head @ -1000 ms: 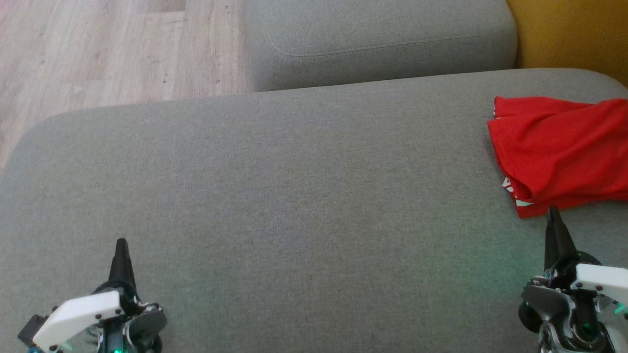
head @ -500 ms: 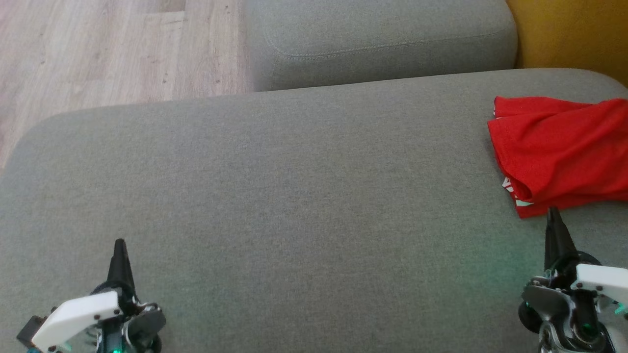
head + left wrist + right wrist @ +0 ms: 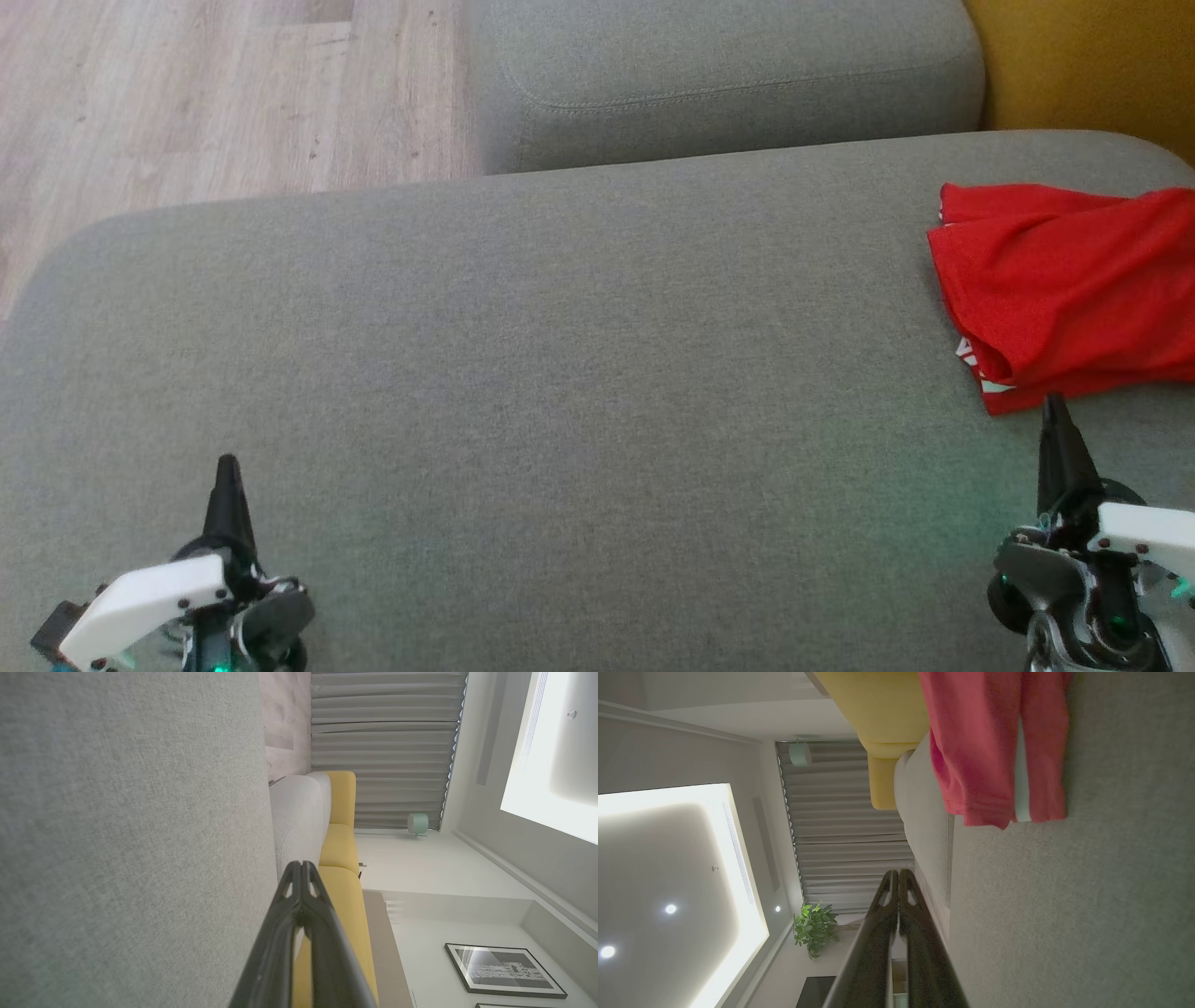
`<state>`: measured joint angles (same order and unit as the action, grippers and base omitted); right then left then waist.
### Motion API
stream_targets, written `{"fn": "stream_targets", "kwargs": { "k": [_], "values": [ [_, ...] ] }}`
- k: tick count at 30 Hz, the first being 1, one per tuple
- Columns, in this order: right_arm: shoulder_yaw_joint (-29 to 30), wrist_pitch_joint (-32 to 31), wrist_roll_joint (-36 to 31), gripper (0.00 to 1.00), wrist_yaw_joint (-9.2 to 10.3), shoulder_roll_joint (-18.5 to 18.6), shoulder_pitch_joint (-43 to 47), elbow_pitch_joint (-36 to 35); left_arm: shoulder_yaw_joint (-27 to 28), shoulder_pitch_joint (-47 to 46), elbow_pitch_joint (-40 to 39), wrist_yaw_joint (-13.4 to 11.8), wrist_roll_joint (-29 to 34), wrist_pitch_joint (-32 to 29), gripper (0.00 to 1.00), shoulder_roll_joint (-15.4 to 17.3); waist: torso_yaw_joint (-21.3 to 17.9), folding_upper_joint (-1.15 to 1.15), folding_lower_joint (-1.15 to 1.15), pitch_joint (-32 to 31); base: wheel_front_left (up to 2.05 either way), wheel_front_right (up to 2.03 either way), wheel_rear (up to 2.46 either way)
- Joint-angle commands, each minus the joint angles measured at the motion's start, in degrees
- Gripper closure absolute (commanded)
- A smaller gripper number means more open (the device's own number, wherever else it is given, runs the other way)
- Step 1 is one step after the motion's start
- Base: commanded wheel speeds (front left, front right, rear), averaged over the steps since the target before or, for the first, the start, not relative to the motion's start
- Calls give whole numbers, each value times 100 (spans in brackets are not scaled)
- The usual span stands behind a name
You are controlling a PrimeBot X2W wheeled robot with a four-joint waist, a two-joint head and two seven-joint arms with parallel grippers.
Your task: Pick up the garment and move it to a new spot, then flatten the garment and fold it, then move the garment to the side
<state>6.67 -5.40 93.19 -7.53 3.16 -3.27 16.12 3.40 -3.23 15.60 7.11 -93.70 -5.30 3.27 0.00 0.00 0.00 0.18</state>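
- Lying on the right part of the large grey cushion (image 3: pixel 560 373): one garment (image 3: pixel 1074 289), red, folded in loose layers.
- Cut off by the right edge of the head view, so not possible to see the full length.
- Long axis: left to right, as far as can be judged, with the visible end pointing left.
- At its near left corner, small white marks under a fold, too small to read.
- Just on the near side of that corner: right gripper (image 3: pixel 1053 399), closed tight and holding nothing; in the right wrist view, clearly apart from the cloth.
- Well apart, at the near left: left gripper (image 3: pixel 227 462), also closed and empty, above bare cushion.
- Counted: one garment, two grippers, two grey cushions.
- Farther away: the second grey cushion (image 3: pixel 728 84), a yellow seat (image 3: pixel 1083 65) at the far right, wooden floor (image 3: pixel 187 93) at the far left.
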Motion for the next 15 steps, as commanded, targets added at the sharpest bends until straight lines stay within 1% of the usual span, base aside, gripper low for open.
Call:
{"fn": "stream_targets", "kwargs": {
  "k": [1, 15],
  "values": [
    [-97, -43, -35, 100, 4, 33, -284, -214, 198, -286, -160, 37, 58, -27, 100, 45, 0, 0, 0, 0, 0, 0, 0],
    [-81, -56, -48, 100, 4, 22, -285, -213, 218, -288, -159, 37, 75, -43, 100, 30, 0, 0, 0, 0, 0, 0, 0]
  ]
}}
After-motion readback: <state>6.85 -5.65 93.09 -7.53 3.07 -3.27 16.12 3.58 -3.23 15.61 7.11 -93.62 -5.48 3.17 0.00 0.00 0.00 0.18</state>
